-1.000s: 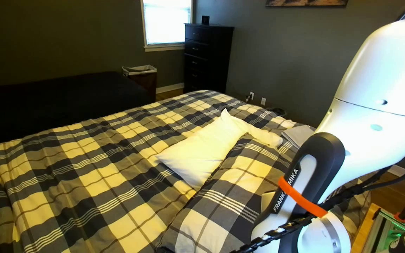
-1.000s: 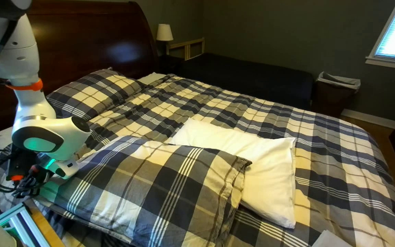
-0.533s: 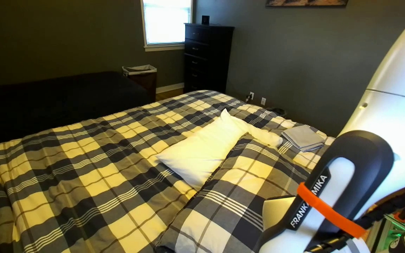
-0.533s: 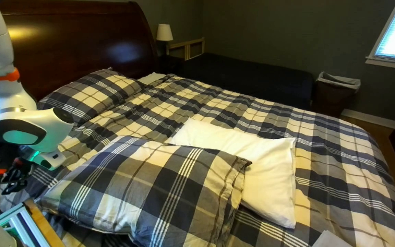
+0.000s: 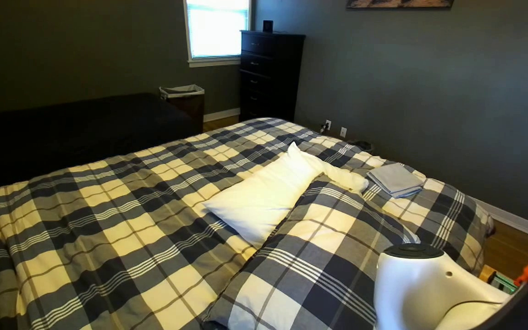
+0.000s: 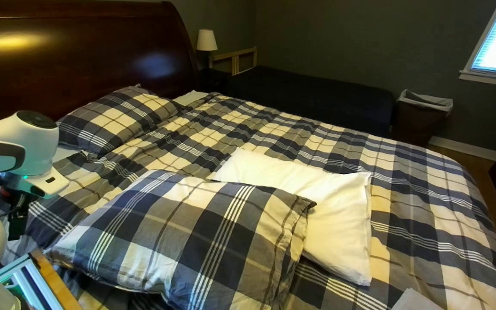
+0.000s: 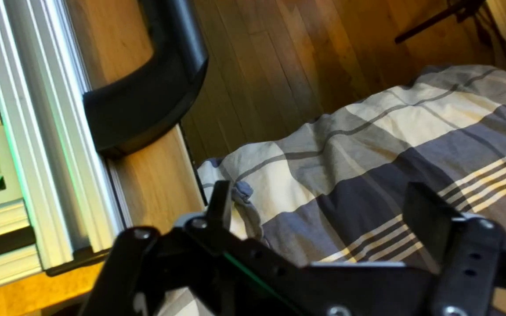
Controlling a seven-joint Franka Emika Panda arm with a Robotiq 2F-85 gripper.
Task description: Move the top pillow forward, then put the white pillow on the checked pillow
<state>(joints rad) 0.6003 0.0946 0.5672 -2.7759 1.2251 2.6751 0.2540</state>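
Observation:
The plump plaid pillow, both the top pillow and the checked pillow [image 6: 179,232], lies on the bed nearest the robot base; it also shows as the top pillow [image 5: 310,247]. One long side of it overlaps the white pillow [image 6: 317,206], which lies flat on the bedspread beyond; the white pillow [image 5: 264,197] shows its far part uncovered. My gripper [image 7: 325,208] is open, its black fingers [image 7: 220,204] wide apart and nothing held. Plaid cloth shows below them; whether pillow or bedspread I cannot tell. In an exterior view the gripper [image 6: 17,219] hangs beside the pillow's near corner, apart from it.
Next to the gripper is the robot's wooden stand with metal rails [image 7: 37,145] and a black handle [image 7: 160,96]. Another plaid pillow [image 6: 119,116] leans by the headboard [image 6: 80,51]. Folded grey cloths [image 5: 394,178] lie near the bed's edge.
The arm has risen beside the plaid pillow's near corner, and the gripper has turned and opened. That corner has settled lower; the white pillow has stayed put.

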